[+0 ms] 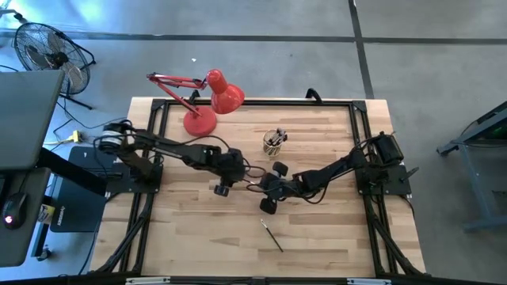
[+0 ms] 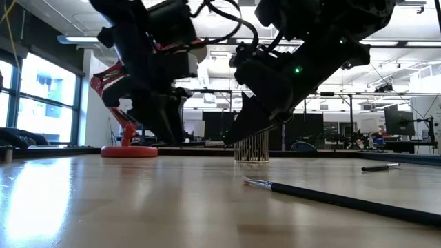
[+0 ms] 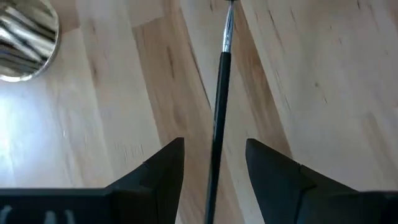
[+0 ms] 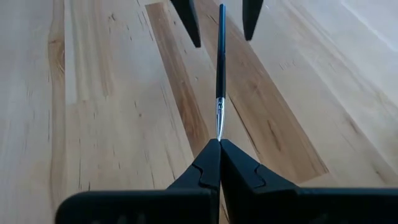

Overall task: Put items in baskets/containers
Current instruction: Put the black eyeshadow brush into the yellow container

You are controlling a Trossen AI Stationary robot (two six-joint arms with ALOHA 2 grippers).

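Observation:
A thin dark brush (image 4: 221, 62) spans the gap between my two grippers at mid-table. My right gripper (image 4: 219, 142) (image 1: 265, 186) is shut on its bristle end. My left gripper (image 3: 214, 146) (image 1: 242, 174) is open, one finger on each side of the brush's handle (image 3: 217, 93), with a gap on both sides. The small metal wire cup (image 1: 275, 141) (image 3: 25, 37) stands just beyond them, several brushes upright in it. Another brush (image 1: 272, 235) (image 2: 331, 196) lies flat on the wood nearer the front edge. My right gripper pinches the brush at its bristle end, by the metal ferrule (image 4: 219, 118), at the free ends of its two fingers. The fingers slant down and lie along the brush. The handle runs straight away from them toward my left gripper.
A red desk lamp (image 1: 207, 99) stands at the far left of the table, its round base (image 2: 127, 150) on the wood. One more brush (image 2: 380, 167) lies toward the right. The black frame rails (image 1: 158, 119) border the tabletop.

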